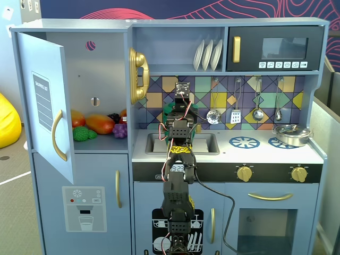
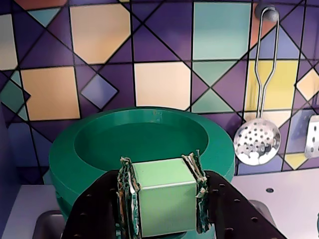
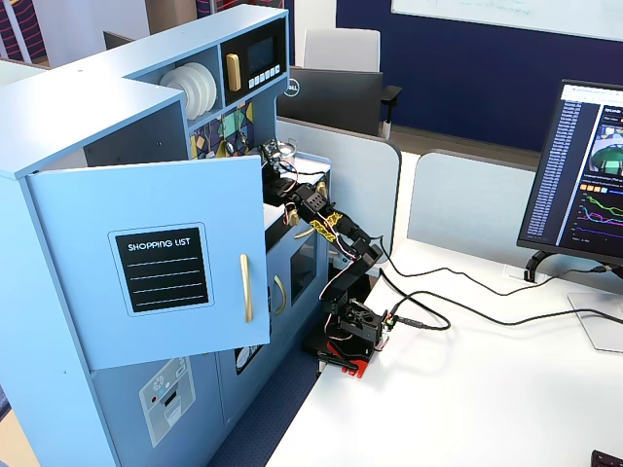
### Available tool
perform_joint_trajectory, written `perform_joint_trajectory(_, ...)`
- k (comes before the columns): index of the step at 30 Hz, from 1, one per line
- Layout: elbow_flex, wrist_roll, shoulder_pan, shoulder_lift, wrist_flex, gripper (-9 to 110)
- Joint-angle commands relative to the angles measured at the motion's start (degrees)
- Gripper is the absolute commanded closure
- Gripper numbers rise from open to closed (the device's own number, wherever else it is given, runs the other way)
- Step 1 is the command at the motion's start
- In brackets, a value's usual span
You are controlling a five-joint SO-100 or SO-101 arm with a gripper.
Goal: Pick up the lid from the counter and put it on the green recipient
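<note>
In the wrist view my gripper is shut on a light green block, the raised knob of the lid. The lid's flat disc is hidden beneath the fingers. Directly behind the knob stands the green recipient, a dark green round pot with a wide flared rim and an open, empty mouth. The knob sits at the near edge of that rim. In a fixed view the pot shows only as a green patch behind the arm, above the back of the sink.
A grey sink lies under the arm. Right of it are blue burner rings and a silver pot. A slotted spoon hangs on the tiled wall close to the green pot. The fridge door stands open at left.
</note>
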Motion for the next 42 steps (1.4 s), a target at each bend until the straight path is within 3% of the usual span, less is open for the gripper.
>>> perform_joint_trajectory(1, -1.23, -1.14, -0.88, 3.87, 0.26, 102)
perform_joint_trajectory(31, 1.32, -1.32, 0.09, -1.32, -1.67, 102)
perform_joint_trajectory(33, 1.32, -0.26, -0.09, -1.05, -1.85, 95)
perform_joint_trajectory(38, 1.85, 1.05, 1.32, 0.88, -1.67, 64)
perform_joint_trajectory(42, -0.44, 0.0, 1.32, 2.29, -1.23, 56)
